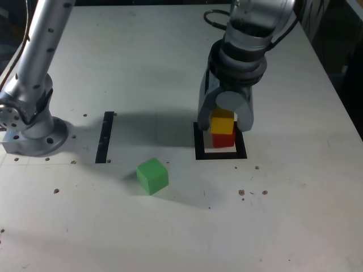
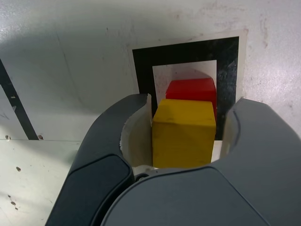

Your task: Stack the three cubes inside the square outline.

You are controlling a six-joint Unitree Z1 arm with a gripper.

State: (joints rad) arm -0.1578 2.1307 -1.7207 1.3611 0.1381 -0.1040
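My pincer (image 2: 184, 136) straddles the yellow cube (image 1: 222, 123), jaws parted with a sliver of daylight on each side in the wrist view, so I call it released, not clenched. That yellow cube sits on the red cube (image 1: 223, 139), both inside the square outline (image 1: 199, 141). The green cube (image 1: 152, 175) lies alone on the table (image 1: 295, 215), well off toward the exterior view's left, near the black strip (image 1: 105, 137). These blocks look light, stiff and matte, so I'd pinch the green one by two opposite flat faces. Nothing blocks the way to it; the risk, I judge, is nudging the stack while lifting clear.
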